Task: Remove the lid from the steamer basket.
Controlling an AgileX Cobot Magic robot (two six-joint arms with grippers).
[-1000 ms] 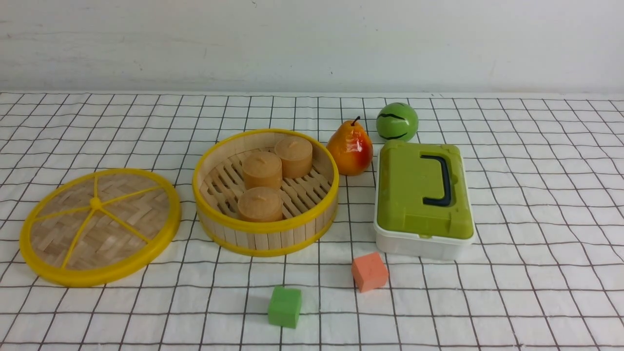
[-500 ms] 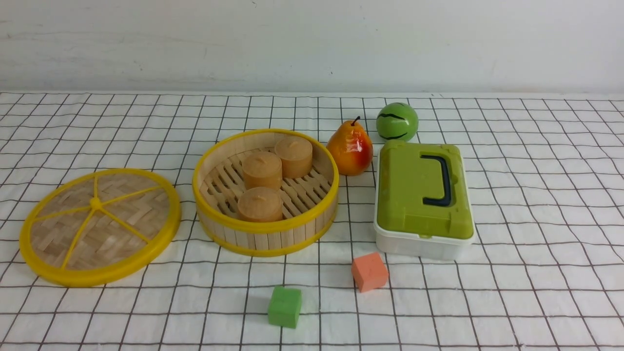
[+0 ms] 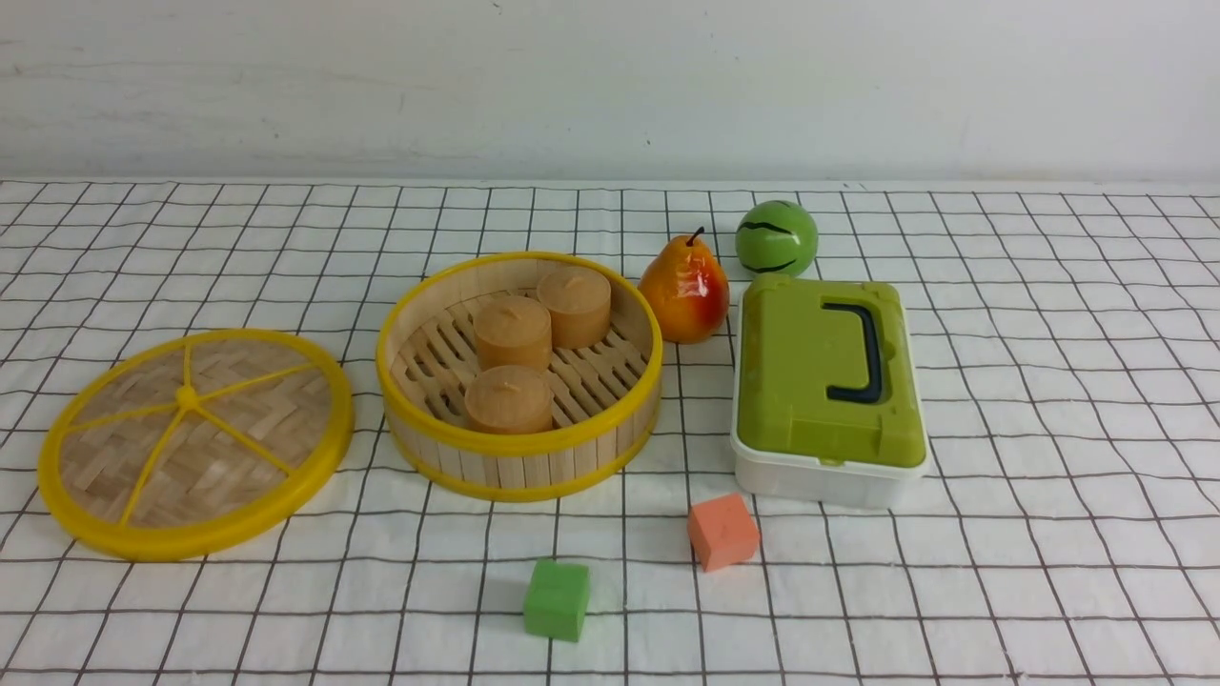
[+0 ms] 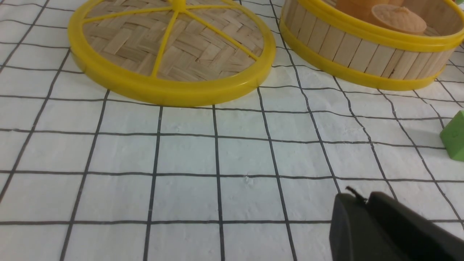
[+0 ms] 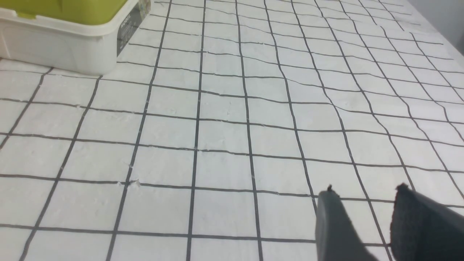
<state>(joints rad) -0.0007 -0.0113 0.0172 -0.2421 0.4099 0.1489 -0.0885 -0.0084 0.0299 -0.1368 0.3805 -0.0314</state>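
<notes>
**Table contents: steamer set and surrounding items**

Item 1. The lid (image 3: 195,443): lies flat on the table (image 3: 1048,381), at 9 o'clock of the steamer basket (image 3: 519,457), just beside it with a narrow strip of cloth between. Already off the basket.

Item 2. The steamer basket: near the table's middle, open on top. Holds three tan cylinders (image 3: 513,332) upright on its slatted floor.

Item 3. Pear (image 3: 683,291): at 2 o'clock of the basket, close to its rim.

Item 4. Green ball (image 3: 776,238): at 1 o'clock of the pear, near the box's far edge.

Item 5. White box with green top (image 3: 827,386): at 3 o'clock of the basket, apart from it.

Item 6. Orange cube (image 3: 722,531) and green cube (image 3: 557,598): at 5 and 6 o'clock of the basket, on bare cloth.

Item 7. Left tool (image 4: 362,203): low over the cloth, nearer the robot than the lid; fingers appear pressed together, holding nothing.

Item 8. Right tool (image 5: 366,203): over bare cloth beyond the box's corner; a narrow gap between fingers, nothing in it.

Nothing rests on the lid or across the basket's mouth.
</notes>
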